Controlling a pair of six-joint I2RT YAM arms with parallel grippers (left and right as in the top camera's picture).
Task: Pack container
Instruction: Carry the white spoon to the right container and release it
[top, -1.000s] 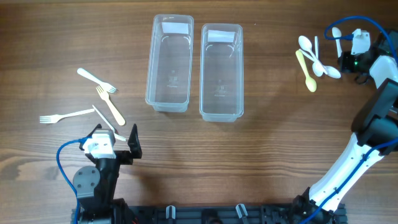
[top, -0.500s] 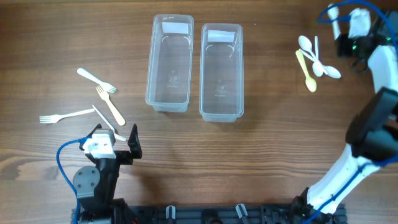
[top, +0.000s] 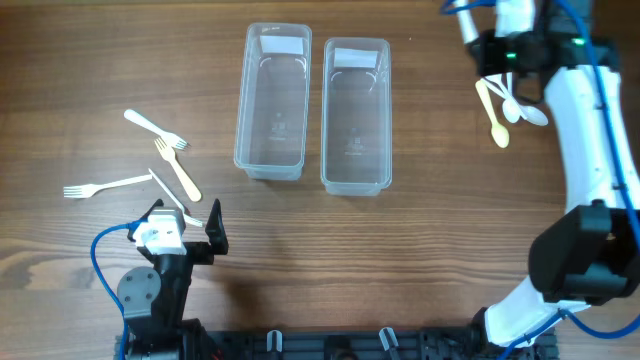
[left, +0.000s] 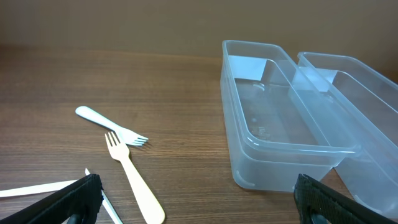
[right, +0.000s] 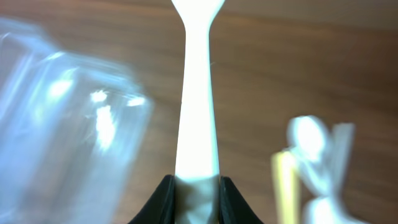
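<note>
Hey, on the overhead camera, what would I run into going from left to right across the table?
scattered forks → first clear container → second clear container → white utensil pinched in the right gripper → pile of spoons

Brown wood-grain table (top: 420, 250), darker streaks running left to right

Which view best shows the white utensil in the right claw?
Right wrist: the white utensil fills the frame, pinched in the right claw, though the background is blurred. Overhead shows only a small sliver of it near the top edge; left wrist shows none.
</note>
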